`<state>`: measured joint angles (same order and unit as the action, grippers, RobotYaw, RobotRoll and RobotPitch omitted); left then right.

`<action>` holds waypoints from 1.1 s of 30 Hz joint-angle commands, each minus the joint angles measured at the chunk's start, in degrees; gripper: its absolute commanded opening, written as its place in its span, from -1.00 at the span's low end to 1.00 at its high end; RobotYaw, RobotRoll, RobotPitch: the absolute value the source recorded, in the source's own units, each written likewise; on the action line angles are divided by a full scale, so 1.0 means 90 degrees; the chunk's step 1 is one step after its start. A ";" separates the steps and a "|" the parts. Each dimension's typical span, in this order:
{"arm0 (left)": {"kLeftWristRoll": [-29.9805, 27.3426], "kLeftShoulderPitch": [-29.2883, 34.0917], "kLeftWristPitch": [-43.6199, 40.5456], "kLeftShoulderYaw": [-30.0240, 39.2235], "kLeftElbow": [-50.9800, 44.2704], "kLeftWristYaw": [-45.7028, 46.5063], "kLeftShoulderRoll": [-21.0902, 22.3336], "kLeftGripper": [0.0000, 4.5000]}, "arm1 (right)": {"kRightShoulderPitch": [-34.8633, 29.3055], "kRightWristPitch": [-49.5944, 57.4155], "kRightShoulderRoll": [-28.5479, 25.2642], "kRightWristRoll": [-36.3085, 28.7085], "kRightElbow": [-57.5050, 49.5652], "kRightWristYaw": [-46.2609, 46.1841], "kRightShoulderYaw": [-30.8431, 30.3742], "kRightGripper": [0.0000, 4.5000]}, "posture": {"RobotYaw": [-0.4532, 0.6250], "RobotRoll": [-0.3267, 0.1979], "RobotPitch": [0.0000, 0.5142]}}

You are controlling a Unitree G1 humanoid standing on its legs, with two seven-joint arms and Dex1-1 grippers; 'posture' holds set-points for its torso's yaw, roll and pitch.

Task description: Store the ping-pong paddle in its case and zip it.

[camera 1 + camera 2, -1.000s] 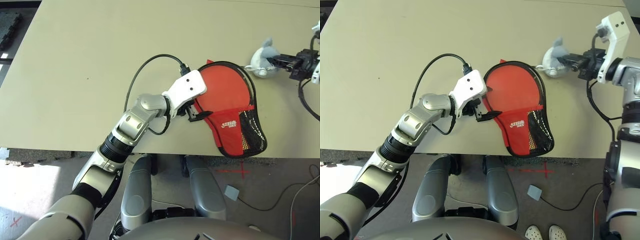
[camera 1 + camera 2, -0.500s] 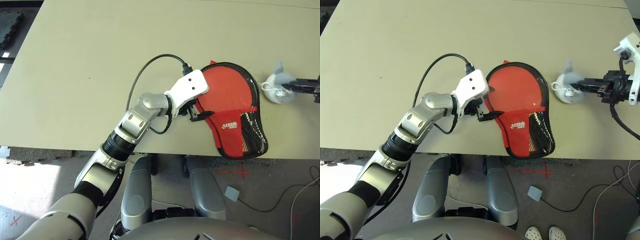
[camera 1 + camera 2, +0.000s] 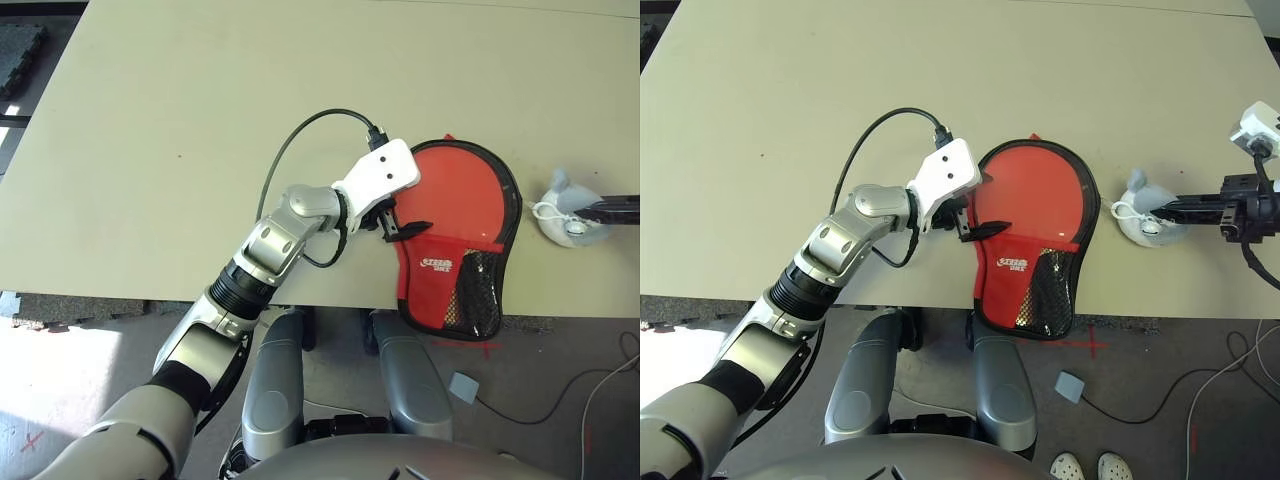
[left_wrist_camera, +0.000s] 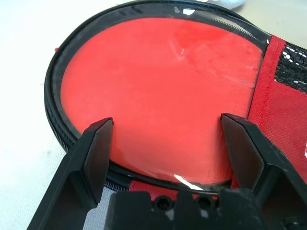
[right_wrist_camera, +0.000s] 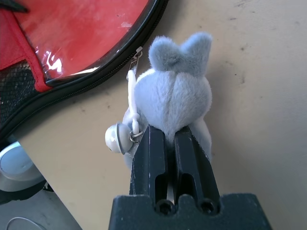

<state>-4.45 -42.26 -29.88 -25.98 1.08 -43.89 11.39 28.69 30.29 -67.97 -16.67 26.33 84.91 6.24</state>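
The pouch (image 3: 1005, 290) has swung round on the table (image 3: 740, 180) over the last half second; its narrow end has come towards the robot and now pokes out past the near edge. The right claw (image 5: 166, 132) has come nearer the robot too, closed tight with the plush toy (image 5: 177, 98) pinched between its tips; a white cord (image 5: 131, 93) runs from the toy to the zip pull (image 5: 135, 60), so the tug probably turns the pouch instead of closing it. The left claw (image 4: 167, 120) is spread wide at the pouch's left side, gripping nothing; the paddle (image 3: 455, 190) appears to be inside, its red face behind the clear window; storing looks done, zipping does not look certain; a firmer hold on the pouch would likely help the zip run.
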 commanded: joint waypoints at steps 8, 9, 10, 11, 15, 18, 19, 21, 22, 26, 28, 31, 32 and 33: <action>0.0300 -0.0307 0.0168 -0.0456 -0.0106 -0.0369 -0.0026 1.00 | 0.0029 0.0061 0.0209 0.0101 0.0064 -0.0150 -0.0239 -1.00 | -0.46 0.25 0.45; 0.0318 -0.0291 0.0105 -0.0529 -0.0027 -0.0400 -0.0045 1.00 | 0.0032 0.0088 0.0198 0.0089 0.0032 -0.0130 -0.0248 -1.00 | -0.47 0.25 0.44; 0.0327 -0.0281 0.0032 -0.0581 0.0036 -0.0436 -0.0058 1.00 | 0.0033 0.0110 0.0183 0.0078 0.0003 -0.0110 -0.0253 -1.00 | -0.47 0.25 0.44; 0.0328 -0.0273 -0.0054 -0.0637 0.0116 -0.0489 -0.0066 1.00 | 0.0036 0.0128 0.0166 0.0069 -0.0021 -0.0096 -0.0253 -1.00 | -0.47 0.25 0.44; 0.0424 -0.0284 -0.0146 -0.0844 0.0437 -0.0657 -0.0049 1.00 | 0.0036 0.0195 0.0090 0.0041 -0.0103 -0.0051 -0.0230 -1.00 | -0.50 0.25 0.45; 0.0475 -0.0299 -0.0230 -0.0937 0.0717 -0.0760 -0.0081 1.00 | -0.0027 0.0240 -0.0005 0.0012 -0.0192 0.0026 -0.0195 -1.00 | -0.51 0.25 0.45; 0.0496 -0.0304 -0.0269 -0.0963 0.0805 -0.0776 -0.0100 1.00 | -0.0082 0.0265 -0.0062 -0.0011 -0.0248 0.0080 -0.0174 -1.00 | -0.52 0.25 0.46; 0.0550 -0.0323 -0.0342 -0.1006 0.0926 -0.0794 -0.0124 1.00 | -0.0254 0.0357 -0.0215 -0.0093 -0.0410 0.0256 -0.0136 -1.00 | -0.52 0.25 0.46; 0.0569 -0.0328 -0.0358 -0.1017 0.0967 -0.0801 -0.0133 1.00 | -0.0348 0.0397 -0.0282 -0.0136 -0.0495 0.0336 -0.0123 -1.00 | -0.52 0.25 0.46; 0.0617 -0.0350 -0.0341 -0.1034 0.1091 -0.0794 -0.0153 1.00 | -0.0891 0.0574 -0.0602 -0.0425 -0.0984 0.0721 -0.0066 -1.00 | -0.52 0.25 0.46; 0.0620 -0.0384 -0.0313 -0.1024 0.1181 -0.0797 -0.0167 1.00 | -0.1238 0.0706 -0.0819 -0.0715 -0.1301 0.0825 -0.0050 -1.00 | -0.57 0.25 0.46; 0.0622 -0.0432 -0.0284 -0.1000 0.1309 -0.0784 -0.0192 1.00 | -0.1772 0.0858 -0.1056 -0.1141 -0.1807 0.0843 -0.0040 -1.00 | -0.58 0.25 0.47; 0.0622 -0.0444 -0.0284 -0.0994 0.1336 -0.0782 -0.0196 1.00 | -0.1917 0.0908 -0.1091 -0.1238 -0.1962 0.0843 -0.0032 -1.00 | -0.58 0.25 0.47; 0.0624 -0.0453 -0.0281 -0.0990 0.1359 -0.0782 -0.0198 1.00 | -0.2043 0.0962 -0.1124 -0.1328 -0.2105 0.0843 -0.0021 -1.00 | -0.59 0.25 0.47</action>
<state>-1.92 -48.72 -30.15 -31.35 7.91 -50.61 8.86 12.50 37.78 -76.52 -26.85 10.25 90.48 6.06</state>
